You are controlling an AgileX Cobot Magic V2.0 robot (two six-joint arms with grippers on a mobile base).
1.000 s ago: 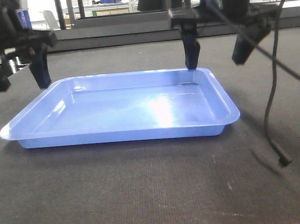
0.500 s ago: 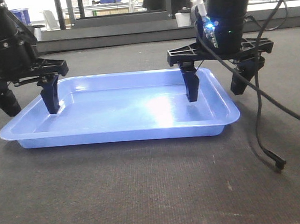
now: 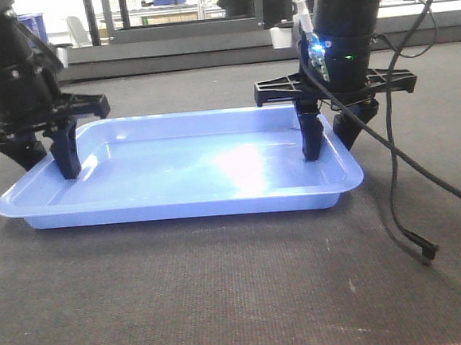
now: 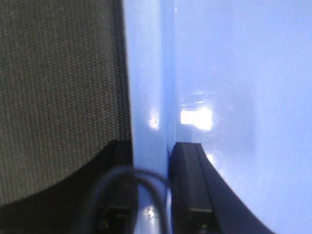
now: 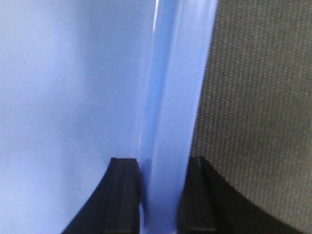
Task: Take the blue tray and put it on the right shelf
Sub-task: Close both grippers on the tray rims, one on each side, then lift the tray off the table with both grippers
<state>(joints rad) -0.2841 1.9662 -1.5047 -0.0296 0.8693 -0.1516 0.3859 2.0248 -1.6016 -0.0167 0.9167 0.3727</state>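
The blue tray [image 3: 182,164] lies flat on the dark table [image 3: 223,285], spanning the gap between the 2 grippers. The left gripper [image 3: 48,167] straddles the tray's left rim, 1 finger inside and 1 outside, set narrow and, in the blurred wrist view, seemingly pinching it. The right gripper [image 3: 330,150] clamps the right rim likewise, both fingers touching it.

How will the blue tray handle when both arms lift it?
The glossy blue tray looks slippery, so it may slide in the left pincer and right pincer. Thin and shallow, it probably flexes; likely light.
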